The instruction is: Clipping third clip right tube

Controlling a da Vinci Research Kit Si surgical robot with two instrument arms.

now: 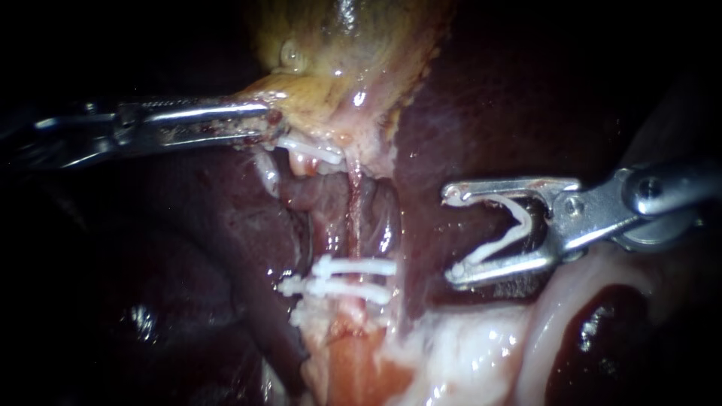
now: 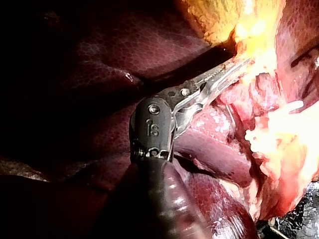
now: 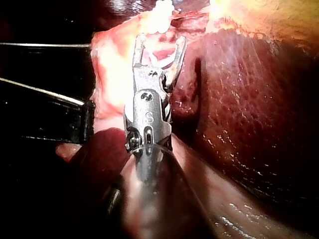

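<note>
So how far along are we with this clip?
Done: white clips already sit across the tubes, below and above. In hand: left instrument grips the gallbladder; right instrument carries an open new clip, clear of the tubes, over the liver. Left: reach the tube, close, release.

Endoscope close on liver (image 1: pixel 511 98), wrist views oblique, nearer, sharing clips (image 1: pixel 353 278)
</note>
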